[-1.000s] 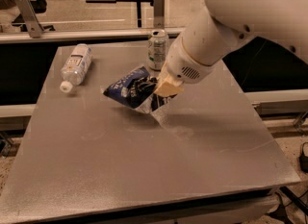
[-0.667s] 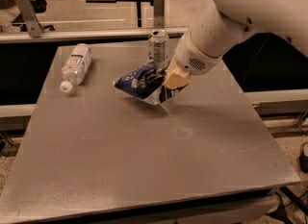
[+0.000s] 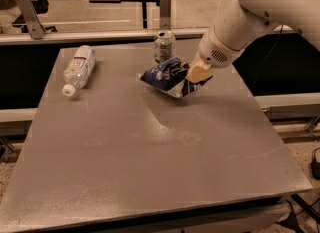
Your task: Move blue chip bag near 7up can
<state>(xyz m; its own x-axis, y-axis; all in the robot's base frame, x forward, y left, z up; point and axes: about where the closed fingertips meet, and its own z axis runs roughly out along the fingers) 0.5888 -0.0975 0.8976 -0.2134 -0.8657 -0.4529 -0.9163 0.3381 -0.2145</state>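
Camera view — crumpled dark-navy foil blue chip bag (image 3: 167,77), white lettering and silvery edges, hangs over the far middle of the table. It is just in front of the small upright aluminium 7up can (image 3: 164,46) with its pale green-and-white label. The bag's upper edge overlaps the can's base in this view; whether they touch, I cannot tell.

Since a second ago the bag has travelled away from the camera and to the right, closing most of the gap to the can. The gripper (image 3: 198,73) sits at the bag's right end, jaws opening to release the foil, with the white arm reaching in from upper right. The bag's lower corner looks at or just off the grey tabletop (image 3: 150,177) — unclear which.

Judgement: the carry is nearly finished. What remains is to finish letting go beside the can without knocking it.

A clear plastic water bottle (image 3: 79,68), white cap, lies on its side at far left, well apart.
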